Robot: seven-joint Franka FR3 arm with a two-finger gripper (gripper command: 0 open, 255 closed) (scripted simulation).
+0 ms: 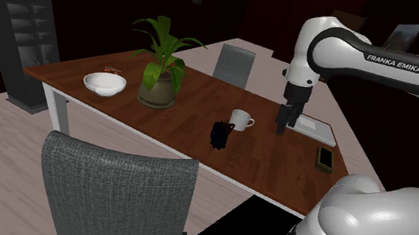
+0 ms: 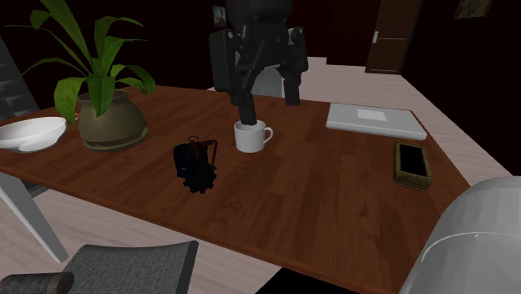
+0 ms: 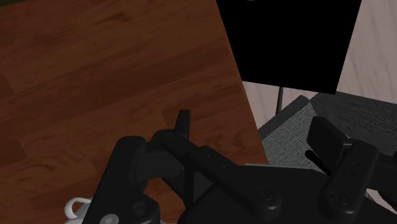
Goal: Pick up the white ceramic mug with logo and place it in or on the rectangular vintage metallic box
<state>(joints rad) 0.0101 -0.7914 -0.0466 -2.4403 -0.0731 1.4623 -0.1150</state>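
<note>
Open black two-finger claw (image 2: 270, 110) near the round white mug (image 2: 250, 138) on the brown wooden table (image 2: 317, 192). Small dark flat box (image 1: 324, 158) at four o'clock from the mug, shoulder view.

White mug (image 1: 239, 120) upright on the brown wooden table (image 1: 197, 104), mouth up and open, roughly mid-table. Short and cylindrical, with a loop handle turned toward the shoulder view's right and likewise toward the second exterior view's right (image 2: 250, 137). In the wrist view, just a bit of white rim and handle (image 3: 75, 207) peeking past the black hand body. Small rectangular box (image 1: 324, 158), flat on the same table, close to the table edge at the shoulder view's right, well apart from the mug. Low and dark, dull golden border framing a darker top (image 2: 412, 163); whether lidded or open, impossible to tell.
</note>
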